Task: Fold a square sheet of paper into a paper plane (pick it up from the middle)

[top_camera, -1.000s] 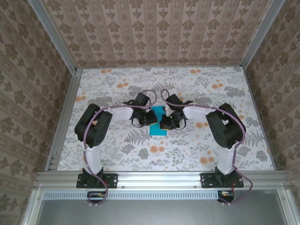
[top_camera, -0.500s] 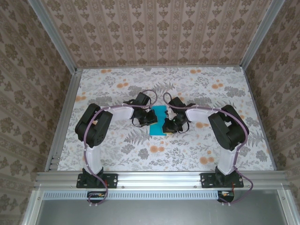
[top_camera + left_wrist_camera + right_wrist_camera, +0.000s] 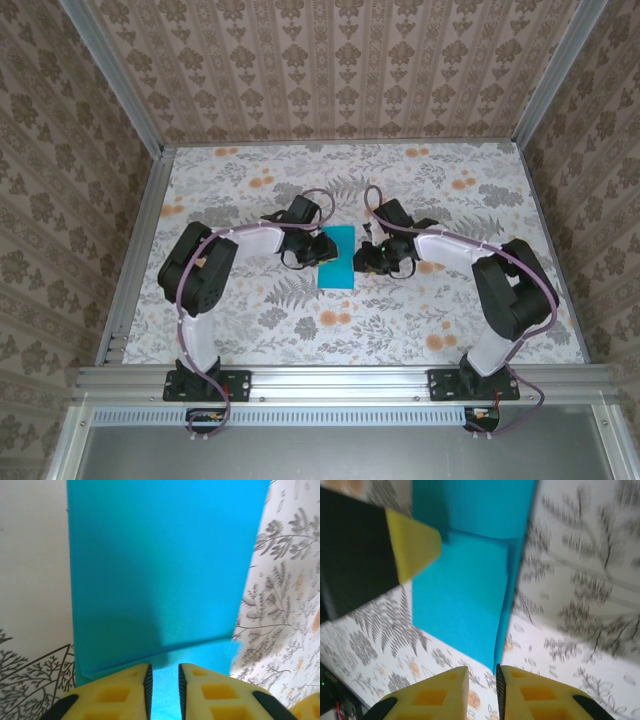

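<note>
My left gripper (image 3: 163, 669) and right gripper (image 3: 482, 670), both a bit open, should softly pinch the light, floppy square sheet of paper (image 3: 160, 570) at its middle.

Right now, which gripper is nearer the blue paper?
Left. The left gripper hangs over the paper's left edge; the right gripper sits just beside its right edge.

At the centre of the top view, the flat turquoise-blue paper sheet (image 3: 340, 270) is hemmed in by the left black two-finger gripper (image 3: 323, 250) and the right black two-finger gripper (image 3: 364, 260) at its side edges. The flowered tabletop (image 3: 250, 170) lies open above and below it. White-and-black arms (image 3: 200, 270) occupy the lower left and lower right.
</note>
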